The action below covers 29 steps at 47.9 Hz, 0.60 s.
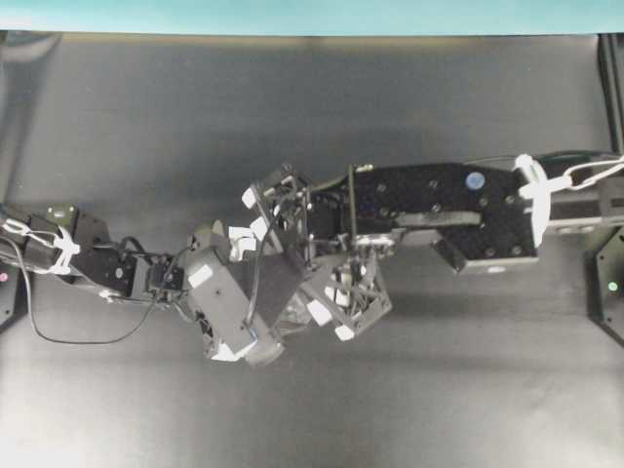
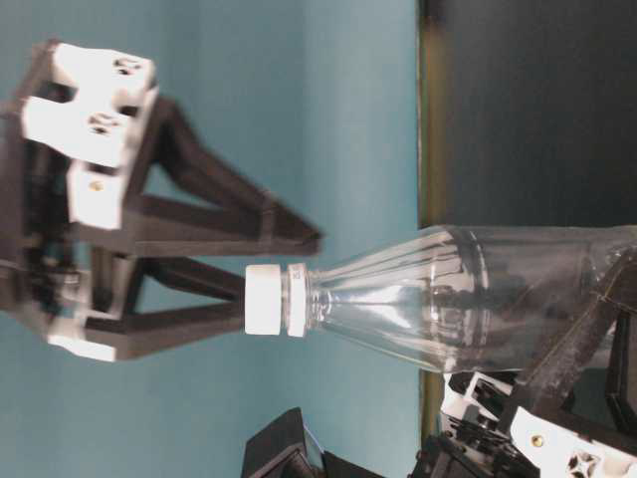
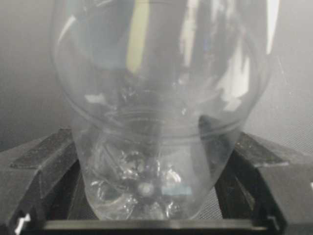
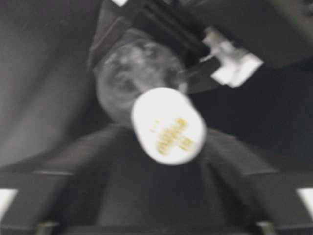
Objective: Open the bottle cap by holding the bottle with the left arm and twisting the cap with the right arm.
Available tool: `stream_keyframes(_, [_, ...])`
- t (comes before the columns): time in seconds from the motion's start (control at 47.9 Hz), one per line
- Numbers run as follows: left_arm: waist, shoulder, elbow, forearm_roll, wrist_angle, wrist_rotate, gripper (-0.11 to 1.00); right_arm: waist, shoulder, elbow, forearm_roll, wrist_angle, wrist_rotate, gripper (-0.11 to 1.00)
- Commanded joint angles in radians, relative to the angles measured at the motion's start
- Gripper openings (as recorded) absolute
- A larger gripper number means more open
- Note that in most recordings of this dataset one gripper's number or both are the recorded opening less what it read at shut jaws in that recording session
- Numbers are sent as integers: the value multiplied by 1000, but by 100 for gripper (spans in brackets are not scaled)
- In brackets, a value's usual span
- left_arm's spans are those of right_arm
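White cap [image 2: 264, 300] sits between my right gripper's [image 2: 234, 261] spread-apart jaws while my left gripper [image 3: 146, 161] clamps the bottle [image 2: 438, 299], so next I'd re-pinch and twist.

We can find two marks — some small gold print on the flat white top of the bottle cap [image 4: 168, 126], seen in the right wrist view, and some small dark print on the white ring at the bottle's neck. Both are too blurry for us to read. We can read no other words or numbers anywhere.

A dark grey table [image 1: 146, 117] meets a teal wall [image 1: 292, 15].
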<state>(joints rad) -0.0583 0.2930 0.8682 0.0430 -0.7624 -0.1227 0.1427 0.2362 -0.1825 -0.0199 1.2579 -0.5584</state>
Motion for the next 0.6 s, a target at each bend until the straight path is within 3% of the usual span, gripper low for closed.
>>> stream_keyframes(0.0, [-5,0,-3,3,6,-11,81,17,-14,-2,3,-3,49,73])
stream_keyframes(0.083, [-5,-2,-8,3,18,-11,81,15,-25,9,-2,3,91,81])
stream_keyframes(0.334, [-6,-2,-12,3,60,-11,81,14,-118,57,-2,-32,241,79])
stream_keyframes(0.584, [-6,-3,-14,3,60,-11,81,-9,-253,202,-2,-158,368,79])
